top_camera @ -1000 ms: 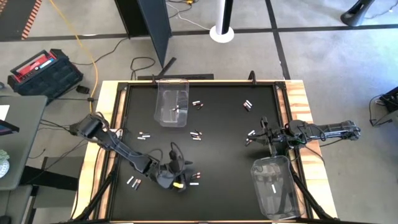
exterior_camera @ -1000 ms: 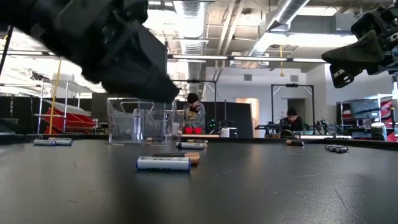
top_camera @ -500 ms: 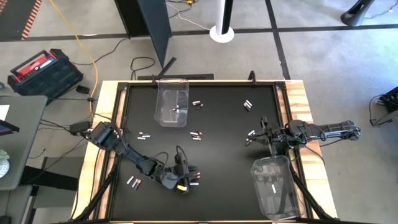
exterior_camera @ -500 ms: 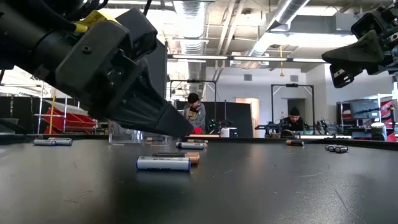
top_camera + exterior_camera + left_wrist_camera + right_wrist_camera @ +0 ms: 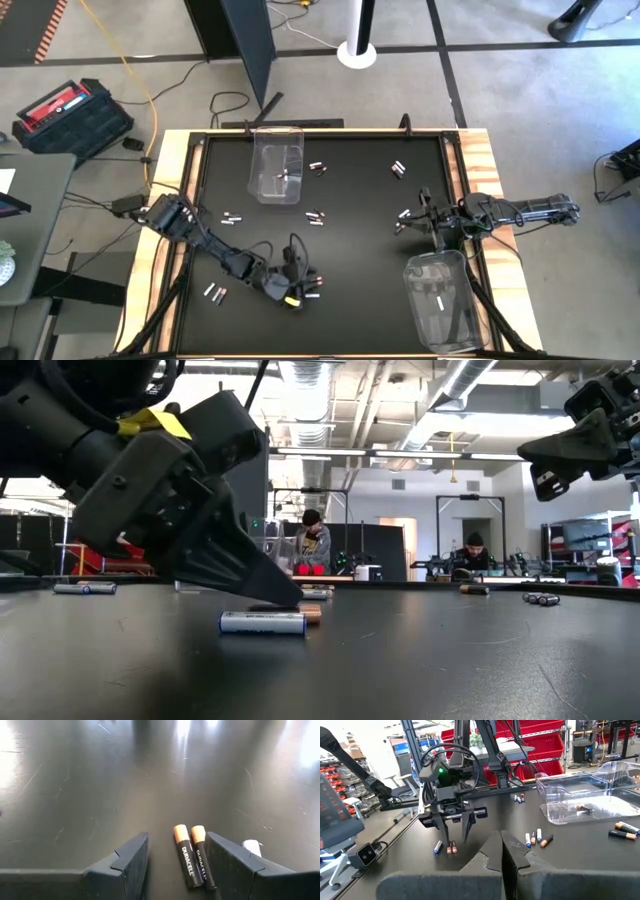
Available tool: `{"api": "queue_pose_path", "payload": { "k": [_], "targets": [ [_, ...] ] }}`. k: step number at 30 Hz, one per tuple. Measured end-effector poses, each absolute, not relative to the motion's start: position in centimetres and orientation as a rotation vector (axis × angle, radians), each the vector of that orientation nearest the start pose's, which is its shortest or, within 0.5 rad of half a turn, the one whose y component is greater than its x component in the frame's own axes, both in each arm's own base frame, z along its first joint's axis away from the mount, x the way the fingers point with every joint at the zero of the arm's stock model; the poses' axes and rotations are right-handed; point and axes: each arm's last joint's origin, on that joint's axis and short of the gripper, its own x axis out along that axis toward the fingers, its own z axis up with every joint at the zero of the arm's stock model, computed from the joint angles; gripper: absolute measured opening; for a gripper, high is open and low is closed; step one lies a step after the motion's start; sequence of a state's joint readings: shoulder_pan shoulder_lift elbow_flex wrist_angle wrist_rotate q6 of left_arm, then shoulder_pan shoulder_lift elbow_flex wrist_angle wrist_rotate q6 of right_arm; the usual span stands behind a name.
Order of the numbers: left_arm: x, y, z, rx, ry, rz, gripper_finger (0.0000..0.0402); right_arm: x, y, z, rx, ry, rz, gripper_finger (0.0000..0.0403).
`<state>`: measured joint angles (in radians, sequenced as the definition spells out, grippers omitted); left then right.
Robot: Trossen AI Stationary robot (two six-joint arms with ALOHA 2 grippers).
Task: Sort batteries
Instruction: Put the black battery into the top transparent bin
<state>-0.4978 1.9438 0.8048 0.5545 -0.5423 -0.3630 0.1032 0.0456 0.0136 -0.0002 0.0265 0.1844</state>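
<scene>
My left gripper (image 5: 176,840) is open and low over the near part of the table. Its fingers stand on either side of two dark copper-topped batteries (image 5: 192,855), which lie side by side on the mat, closer to one finger (image 5: 227,862). A white battery (image 5: 252,847) lies just outside that finger; the low view shows it as the white battery (image 5: 262,622) in front of the left gripper (image 5: 280,592). My right gripper (image 5: 415,222) hangs shut above the table's right side, with nothing in it.
A clear bin (image 5: 277,160) with a battery inside stands at the far left. Another clear bin (image 5: 438,300) holding a white battery stands at the near right. Loose batteries lie at the mat's middle (image 5: 316,215), far side (image 5: 398,168) and near left (image 5: 214,293).
My left gripper has come down to the mat and tipped further forward, staying open. Its fingertips now stand at table level around the two copper-topped batteries, which have not moved.
</scene>
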Motion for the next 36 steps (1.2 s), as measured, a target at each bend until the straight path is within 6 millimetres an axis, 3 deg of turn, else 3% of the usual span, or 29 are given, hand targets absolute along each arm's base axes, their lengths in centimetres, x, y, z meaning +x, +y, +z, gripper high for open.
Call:
{"api": "queue_pose_path", "payload": {
  "k": [28, 36],
  "targets": [
    [31.4, -14.2, 9.4, -0.025, 0.588, 0.181, 0.0188, 9.9, 1.0, 16.5, 0.182, 0.038, 0.074, 0.0011],
    [31.0, -13.5, 8.7, 0.034, 0.690, 0.195, 0.0126, 9.9, 1.0, 16.5, 0.182, 0.039, 0.074, 0.0011]
  ]
}}
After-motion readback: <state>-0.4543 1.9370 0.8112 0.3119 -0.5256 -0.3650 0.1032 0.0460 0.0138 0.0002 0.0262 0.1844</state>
